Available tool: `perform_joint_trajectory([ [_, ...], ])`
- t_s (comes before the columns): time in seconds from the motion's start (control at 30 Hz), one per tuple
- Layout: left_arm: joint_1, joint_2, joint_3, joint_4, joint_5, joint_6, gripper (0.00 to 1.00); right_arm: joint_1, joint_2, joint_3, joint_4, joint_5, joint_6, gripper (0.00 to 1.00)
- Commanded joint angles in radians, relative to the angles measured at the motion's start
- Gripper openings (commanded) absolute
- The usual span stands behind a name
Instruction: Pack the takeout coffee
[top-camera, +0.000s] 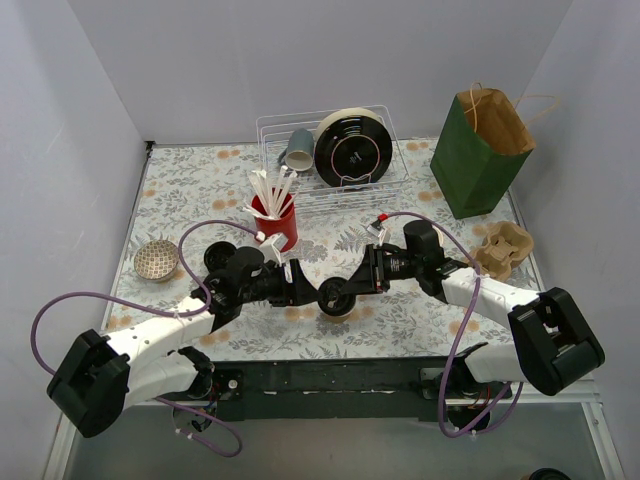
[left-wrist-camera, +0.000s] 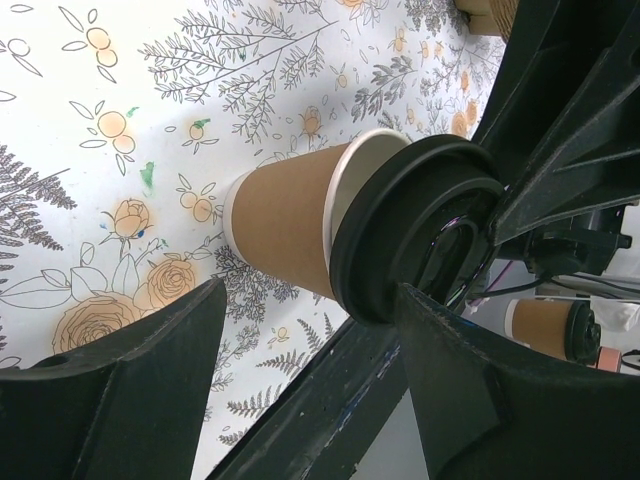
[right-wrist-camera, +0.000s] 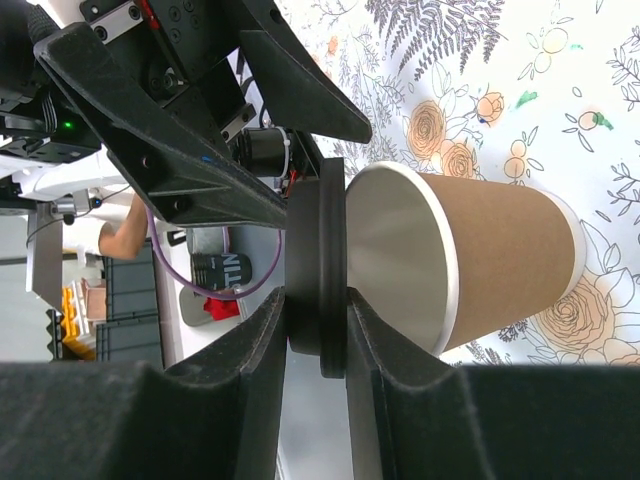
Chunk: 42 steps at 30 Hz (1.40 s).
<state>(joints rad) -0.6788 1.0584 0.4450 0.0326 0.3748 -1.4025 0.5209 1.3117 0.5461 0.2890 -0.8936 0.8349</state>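
Right gripper (right-wrist-camera: 315, 325) nearest, clamped on black lid (right-wrist-camera: 318, 215), tilted at paper cup (right-wrist-camera: 500, 260) rim, unseated. My left gripper (left-wrist-camera: 305, 315) part open beside cup. Lidding step; next I'd square lid, press on.

Bright even overhead light; faint shadows; cup (left-wrist-camera: 280, 225) sharp; near fingers (left-wrist-camera: 110, 400) dark, soft.
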Motion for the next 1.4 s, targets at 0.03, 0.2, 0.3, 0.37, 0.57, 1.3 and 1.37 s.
perform_joint_trajectory([
  [0.03, -0.011, 0.006, 0.003, 0.001, -0.024, 0.02, 0.67, -0.007, -0.011, 0.012, 0.015, -0.024, -0.005, 0.37],
  [0.2, -0.018, 0.018, 0.009, 0.003, -0.028, 0.022, 0.67, -0.016, -0.02, 0.029, -0.034, -0.005, -0.033, 0.43],
  [0.3, -0.021, 0.025, 0.011, 0.003, -0.03, 0.023, 0.67, -0.024, -0.022, 0.038, -0.074, 0.004, -0.06, 0.45],
  [0.37, -0.022, 0.026, 0.015, 0.003, -0.033, 0.022, 0.67, -0.03, -0.026, 0.043, -0.105, 0.015, -0.08, 0.45],
  [0.57, -0.031, 0.038, 0.02, 0.003, -0.037, 0.023, 0.68, -0.051, -0.038, 0.061, -0.174, 0.041, -0.138, 0.46],
  [1.3, -0.047, 0.048, 0.069, 0.003, -0.037, 0.025, 0.76, -0.067, -0.16, 0.109, -0.387, 0.194, -0.273, 0.55],
  [1.37, -0.047, 0.057, 0.078, 0.003, -0.036, 0.026, 0.76, -0.062, -0.163, 0.101, -0.378, 0.196, -0.269, 0.55],
])
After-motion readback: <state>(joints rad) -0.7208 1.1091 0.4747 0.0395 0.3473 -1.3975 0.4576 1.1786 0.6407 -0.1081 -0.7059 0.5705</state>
